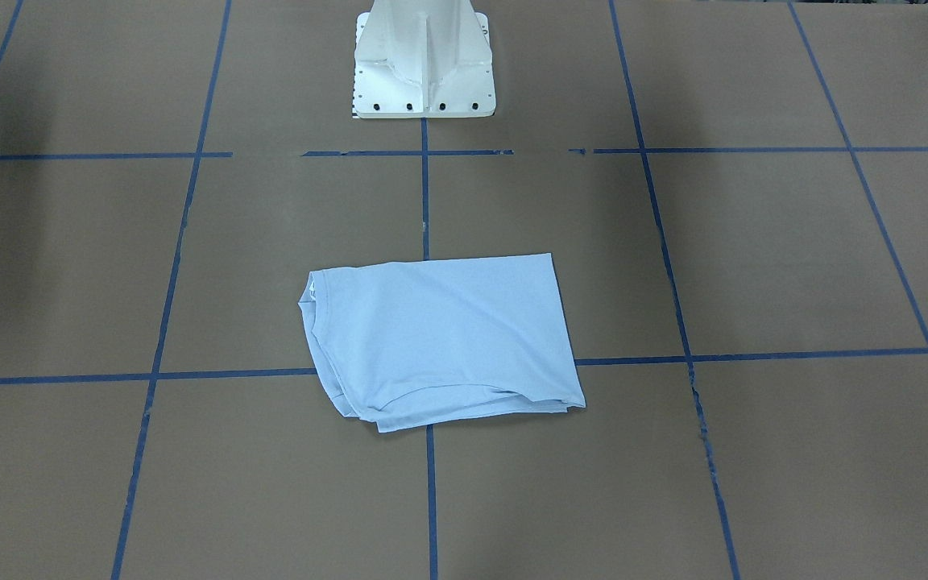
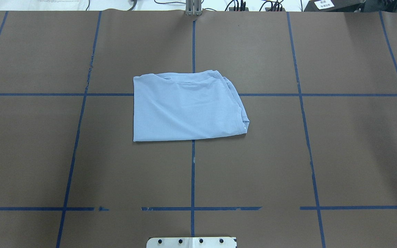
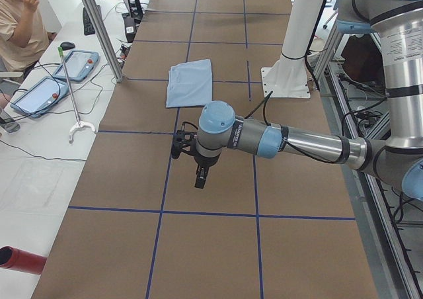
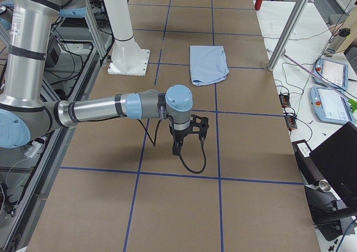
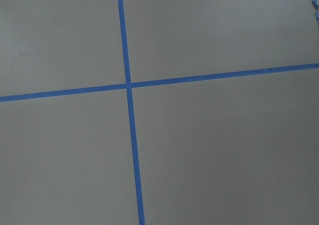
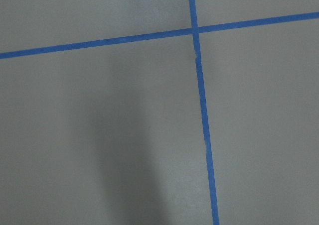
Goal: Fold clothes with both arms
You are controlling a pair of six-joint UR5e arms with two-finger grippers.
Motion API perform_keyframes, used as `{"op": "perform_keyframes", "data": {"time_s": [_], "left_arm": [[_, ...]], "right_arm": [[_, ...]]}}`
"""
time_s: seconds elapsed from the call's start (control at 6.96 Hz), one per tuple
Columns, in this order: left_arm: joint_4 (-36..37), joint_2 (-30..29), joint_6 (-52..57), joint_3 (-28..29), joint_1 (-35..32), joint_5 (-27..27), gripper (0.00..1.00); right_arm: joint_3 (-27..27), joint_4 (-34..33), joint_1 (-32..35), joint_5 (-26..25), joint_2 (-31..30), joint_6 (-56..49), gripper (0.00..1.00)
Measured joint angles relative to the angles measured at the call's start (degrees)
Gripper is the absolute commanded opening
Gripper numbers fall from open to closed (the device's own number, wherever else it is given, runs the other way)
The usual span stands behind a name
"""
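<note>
A light blue cotton T-shirt [image 2: 184,106] lies folded into a rough rectangle on the brown paper-covered counter [image 2: 288,155]. It sits a little way out in front of the white metal robot base [image 1: 424,64], not touching it. The shirt covers a spot where two blue tape lines [image 2: 193,172] cross. Its ribbed neck edge shows at the corner on the base's right side. Nothing is touching the shirt.

The grey and silver left arm [image 3: 297,140] reaches out far to the left of the base. Its black left hand [image 3: 200,178] points down and hangs over bare counter, well apart from the shirt. I cannot tell how far open it is.

The grey and silver right arm [image 4: 95,110] reaches out far to the right of the base. Its black right hand [image 4: 177,147] also points down over bare counter, well apart from the shirt. I cannot tell how far open it is either. Both wrist cameras show only brown paper and blue lines.
</note>
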Motion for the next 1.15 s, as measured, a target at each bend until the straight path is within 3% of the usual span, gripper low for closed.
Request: {"op": "perform_keyframes", "data": {"time_s": [0.57, 1.15], "left_arm": [[0.8, 0.5, 0.0, 0.7, 0.0, 0.8, 1.00], [1.4, 0.4, 0.0, 0.5, 0.2, 7.4, 1.00]], "right_arm": [[-0.7, 0.1, -0.2, 0.0, 0.0, -6.7, 1.00], [-0.2, 0.1, -0.7, -1.8, 0.0, -7.0, 1.00]]}}
